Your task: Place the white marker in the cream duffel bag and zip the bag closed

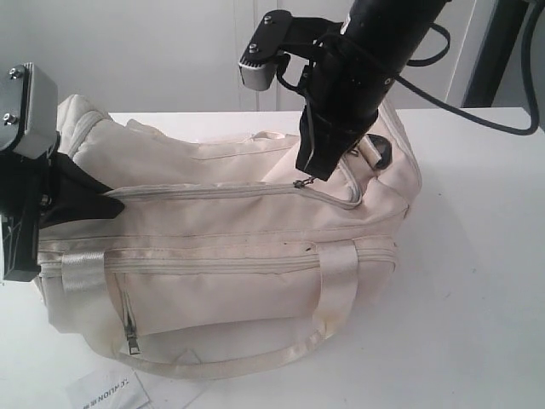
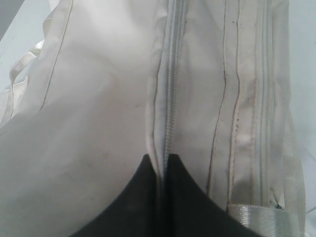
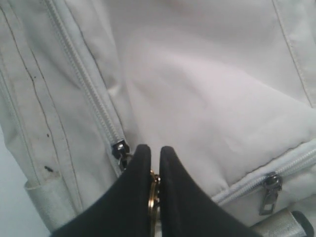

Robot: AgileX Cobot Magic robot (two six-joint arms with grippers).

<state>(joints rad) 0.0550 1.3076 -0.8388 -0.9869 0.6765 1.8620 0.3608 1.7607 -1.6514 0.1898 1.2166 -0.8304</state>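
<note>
The left pincer [image 1: 95,201], black fingers pressed together, pinches the cream duffel bag [image 1: 221,234] at the end of its top zip [image 1: 204,191], with fabric caught between the tips. The bag lies on a white table [image 1: 477,273]. Below this pincer, nearer the camera, a shiny strap handle [image 1: 81,268] crosses the bag's front beside a front zip pocket [image 1: 213,298]. A printed paper slip [image 1: 106,392] lies on the table past the bag's lower edge. From the left pincer the zip runs with its teeth meshed across to the right pincer [image 1: 312,173], which reaches down from above and is clamped on the zipper pull [image 1: 300,182]. A gold ring shows between its fingers in the wrist view. Just to the right of this pincer, a light strap tab with a dark end, part of the bag, rests at the bag's top. Whether the white marker sits inside the bag cannot be told.
</note>
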